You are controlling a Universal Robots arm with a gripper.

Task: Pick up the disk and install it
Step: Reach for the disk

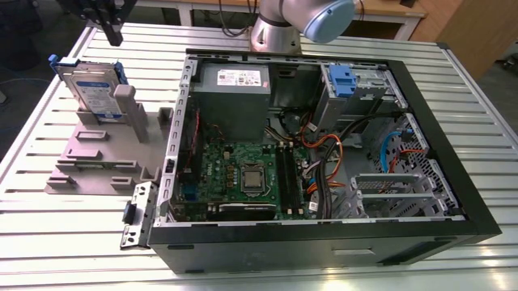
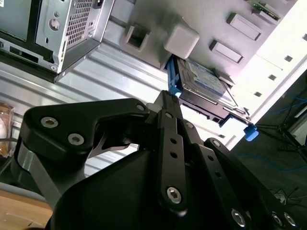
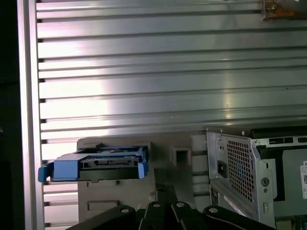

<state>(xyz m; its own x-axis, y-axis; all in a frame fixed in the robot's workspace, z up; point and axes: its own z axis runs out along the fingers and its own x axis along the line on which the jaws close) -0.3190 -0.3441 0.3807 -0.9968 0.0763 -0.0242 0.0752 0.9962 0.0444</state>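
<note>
Robotics lab, slotted aluminium table [image 1: 73, 242], opened computer case [image 1: 324, 239] (motherboard [image 1: 242, 173] exposed), robot arm [image 1: 275, 33] mounted behind

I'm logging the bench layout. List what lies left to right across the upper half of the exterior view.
disk, upright in the grey holder → power supply inside the open computer case → blue bracket in the case's drive bay

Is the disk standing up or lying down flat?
Standing up. The disk sits on its edge in the grey holder, next to an upright post.
</note>
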